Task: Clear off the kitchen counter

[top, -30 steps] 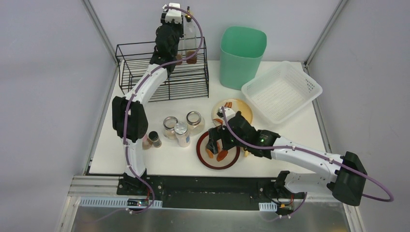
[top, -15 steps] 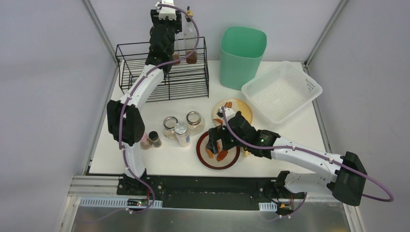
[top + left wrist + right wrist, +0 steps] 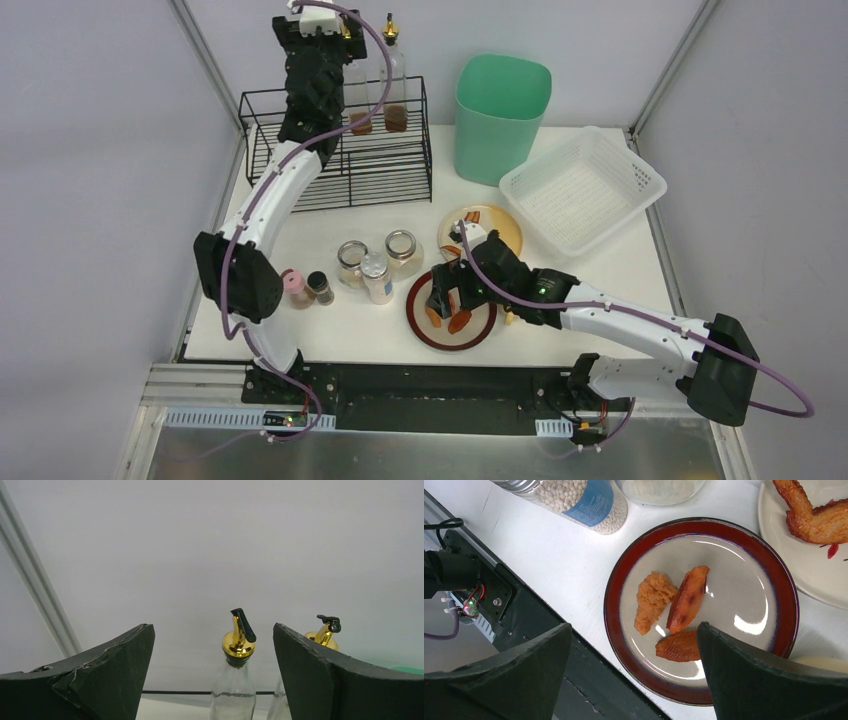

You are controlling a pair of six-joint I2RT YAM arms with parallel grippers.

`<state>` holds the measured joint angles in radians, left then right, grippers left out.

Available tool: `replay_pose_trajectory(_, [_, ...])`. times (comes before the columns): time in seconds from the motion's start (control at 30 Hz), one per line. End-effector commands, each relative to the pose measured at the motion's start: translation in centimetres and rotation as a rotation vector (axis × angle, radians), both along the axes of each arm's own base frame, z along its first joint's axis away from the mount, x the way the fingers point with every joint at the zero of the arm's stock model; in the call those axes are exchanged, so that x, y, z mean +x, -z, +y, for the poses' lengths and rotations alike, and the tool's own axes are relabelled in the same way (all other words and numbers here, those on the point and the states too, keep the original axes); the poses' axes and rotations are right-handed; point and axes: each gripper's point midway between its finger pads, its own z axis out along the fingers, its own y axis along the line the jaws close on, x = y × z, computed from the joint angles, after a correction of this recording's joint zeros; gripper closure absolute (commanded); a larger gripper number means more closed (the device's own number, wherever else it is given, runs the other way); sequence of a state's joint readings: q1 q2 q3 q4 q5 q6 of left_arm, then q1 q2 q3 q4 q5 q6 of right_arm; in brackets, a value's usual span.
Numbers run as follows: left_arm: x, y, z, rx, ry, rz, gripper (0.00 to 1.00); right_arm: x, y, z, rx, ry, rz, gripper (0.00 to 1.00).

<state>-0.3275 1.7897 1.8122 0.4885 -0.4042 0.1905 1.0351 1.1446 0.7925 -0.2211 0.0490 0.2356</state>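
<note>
On the white kitchen counter (image 3: 340, 335) a red-rimmed plate (image 3: 424, 331) holds three orange-brown food pieces (image 3: 686, 600). My right gripper (image 3: 450, 298) hovers open just above this plate (image 3: 615, 580), its jaws (image 3: 634, 627) wide, touching nothing. My left gripper (image 3: 322, 62) is raised at the back over the black wire rack (image 3: 340, 165). It stands open (image 3: 212, 630) and empty. A glass bottle with a gold pourer (image 3: 239, 642) stands free beyond its fingers, and a second bottle (image 3: 325, 630) is beside it. Both bottles (image 3: 361, 100) (image 3: 396, 90) stand in the rack.
Two glass jars (image 3: 351, 255) (image 3: 401, 243), a bead-filled bottle (image 3: 377, 278) and two small spice jars (image 3: 320, 288) (image 3: 296, 288) stand left of the plate. A yellow plate (image 3: 503, 228) with food lies behind it. A green bin (image 3: 503, 115) and a white mesh basket (image 3: 583, 188) stand at the back right.
My left gripper opened off the bottle, leaving it standing in the rack, and drew back up and to the left. The right arm has not moved.
</note>
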Motion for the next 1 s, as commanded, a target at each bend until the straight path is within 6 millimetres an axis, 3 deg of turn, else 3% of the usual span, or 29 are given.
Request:
replay_pose_trajectory(0.0, [-5.2, -4.2, 1.9, -0.135, -0.005, -0.058, 0.07, 0.5, -2.3, 0.4, 0.049, 0.024, -0.033, 0.01])
replay_pose_trajectory(0.07, [-6.3, -3.9, 2.1, -0.163, 0.002, -0.042, 0.02, 0.6, -2.6, 0.1, 0.049, 0.036, -0.043, 0.01])
replay_pose_trajectory(0.2, [-9.4, -3.2, 2.8, -0.263, 0.009, -0.002, 0.01, 0.5, -3.3, -0.5, 0.056, 0.051, -0.049, 0.01])
replay_pose_trajectory(0.43, [-15.1, 1.3, 2.0, -0.346, 0.108, 0.164, 0.01, 0.1, -4.7, -1.3, 0.079, 0.064, -0.055, 0.01])
replay_pose_trajectory(0.6, [-19.7, 7.0, 0.5, -0.355, 0.199, 0.388, 0.01, 0.2, -5.7, -2.0, 0.065, 0.077, -0.07, 0.01])
replay_pose_trajectory(0.8, [-24.2, 14.8, -3.5, -0.316, 0.368, 0.7, 0.01, 0.2, -5.7, -2.8, 0.023, 0.092, -0.069, 0.01])
replay_pose_trajectory(0.83, [-25.4, 17.4, -4.7, -0.336, 0.411, 0.789, 0.01, 0.2, -5.7, -3.0, 0.013, 0.095, -0.067, 0.01])
replay_pose_trajectory(0.97, [-27.9, 22.0, -6.5, -0.311, 0.442, 0.94, 0.01, 0.1, -5.6, -3.5, 0.005, 0.105, -0.068, 0.01])
